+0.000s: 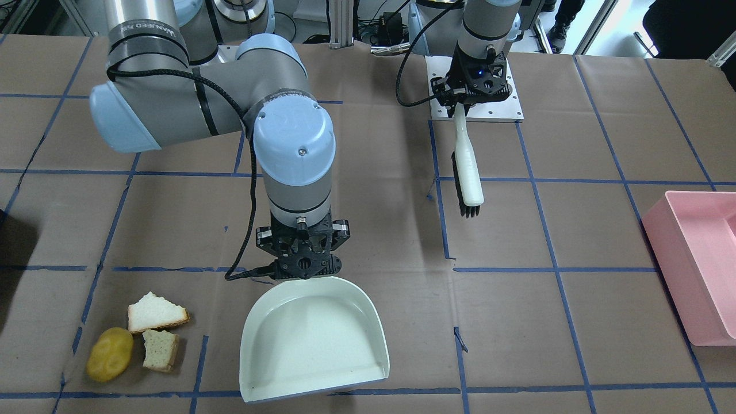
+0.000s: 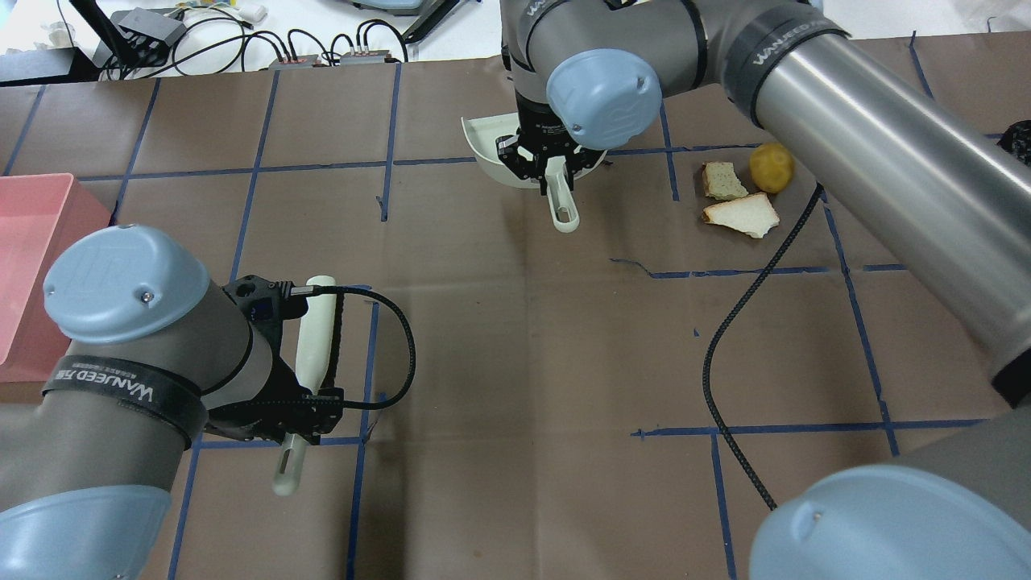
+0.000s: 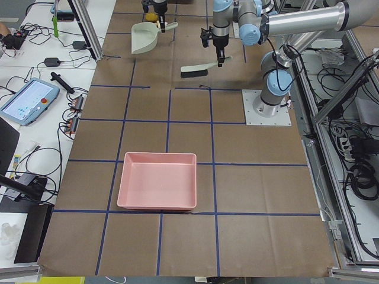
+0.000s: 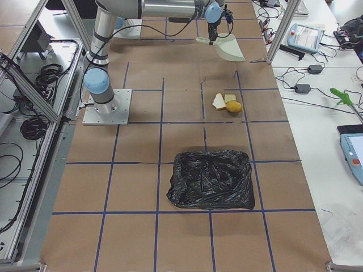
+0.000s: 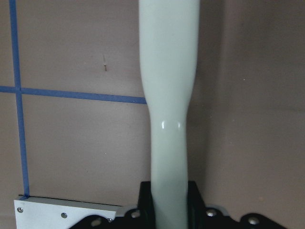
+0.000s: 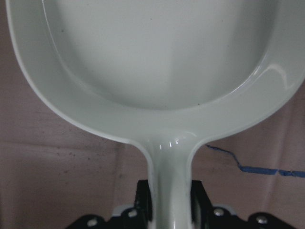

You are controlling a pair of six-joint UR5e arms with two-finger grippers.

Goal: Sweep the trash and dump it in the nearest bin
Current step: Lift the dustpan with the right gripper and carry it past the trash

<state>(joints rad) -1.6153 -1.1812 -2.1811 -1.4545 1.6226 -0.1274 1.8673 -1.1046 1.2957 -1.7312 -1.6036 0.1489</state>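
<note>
The trash lies together on the brown table: two torn white bread pieces [image 1: 156, 313] [image 1: 160, 349] and a yellow lumpy oval [image 1: 109, 354]. They also show in the overhead view [image 2: 741, 215]. My right gripper [image 1: 303, 270] is shut on the handle of a pale green dustpan [image 1: 313, 342]. The pan is empty [image 6: 157, 57] and its mouth faces away from me, beside the trash and apart from it. My left gripper [image 1: 460, 100] is shut on the handle of a white brush [image 1: 467, 172] with black bristles. The brush is far from the trash, near my left base.
A pink bin [image 1: 698, 270] stands at the table end on my left side [image 3: 157, 189]. A bin lined with a black bag [image 4: 211, 179] stands at the end on my right side, closer to the trash. A black cable [image 2: 725, 362] hangs from my right arm.
</note>
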